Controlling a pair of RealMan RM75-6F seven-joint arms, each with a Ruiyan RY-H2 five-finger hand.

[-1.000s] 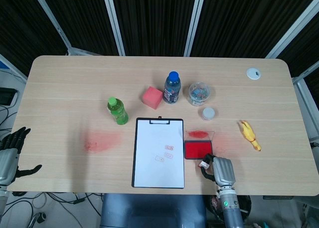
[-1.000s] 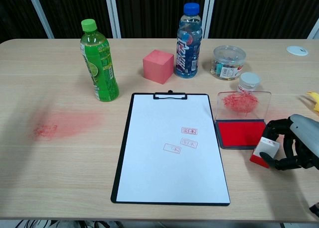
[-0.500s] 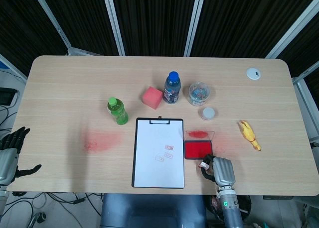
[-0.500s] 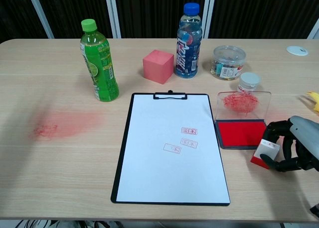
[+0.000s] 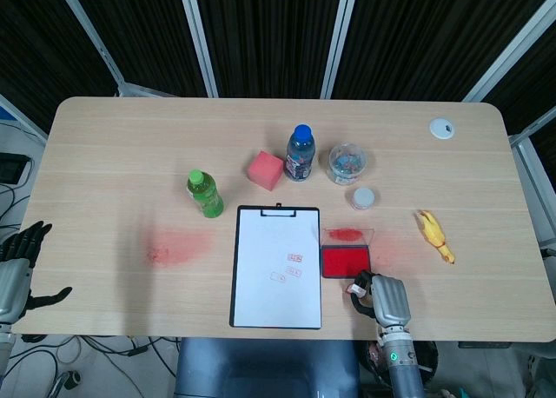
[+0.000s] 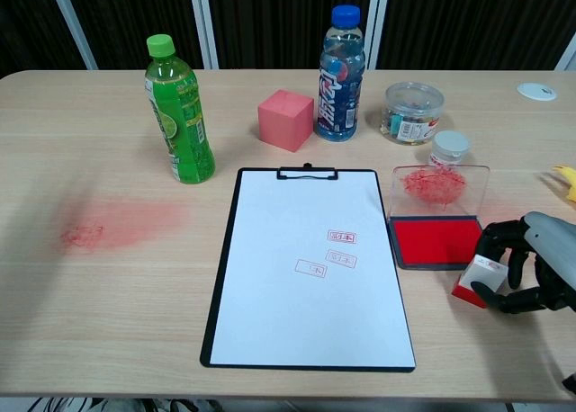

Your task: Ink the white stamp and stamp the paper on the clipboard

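Stamp (image 6: 479,278) held still, tilted, right robot hand (image 6: 531,266)

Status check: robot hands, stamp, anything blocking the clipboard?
Right robot hand grips white stamp beside ink pad. Left robot hand open, off table. Clipboard unobstructed, three prints on paper.
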